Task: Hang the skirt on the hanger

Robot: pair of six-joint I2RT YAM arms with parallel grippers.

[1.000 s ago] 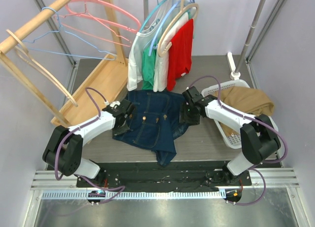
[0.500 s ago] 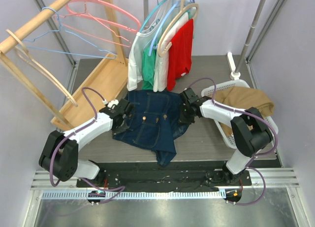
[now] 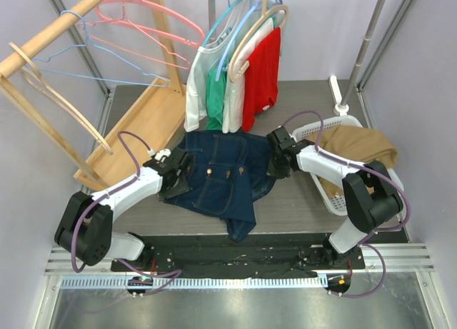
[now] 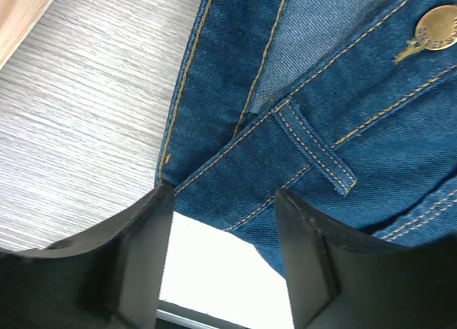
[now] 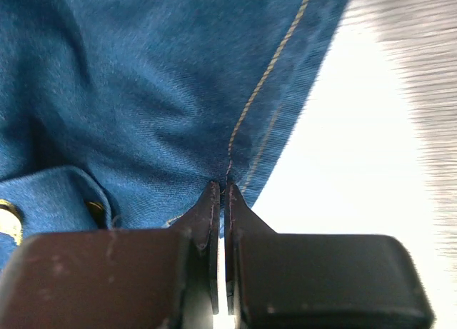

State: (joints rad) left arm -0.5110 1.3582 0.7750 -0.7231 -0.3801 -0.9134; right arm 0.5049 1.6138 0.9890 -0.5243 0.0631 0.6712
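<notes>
Remote inspection, both arms in view.

- **Left gripper** (image 3: 173, 173): its jaws are standing open. In the left wrist view the skirt (image 4: 321, 93) is lying just ahead of the spread fingers (image 4: 136, 257) and is not being clamped. Its stitched waistband edge is running between them. A belt loop (image 4: 314, 147) is sitting just beyond the gripper, and a brass button (image 4: 437, 28) is showing further out to its right.
- **Right gripper** (image 5: 223, 193): its jaws are closed. In the right wrist view I am seeing the fingertips pinching the skirt's seamed side edge, with blue denim spreading ahead and to the left of them.
- **Skirt**: it is lying spread on the bench (image 3: 300, 200) between the two grippers, with a corner trailing back toward the arm bases.
- **Hanger**: a wooden hanger (image 3: 71, 115) is hanging on the wooden rack (image 3: 143, 115), well apart from the left gripper on its outer side. It is carrying nothing.
- **Basket** (image 3: 308, 131): it is resting just outside the right gripper and is holding a tan cloth (image 3: 357, 147).
</notes>
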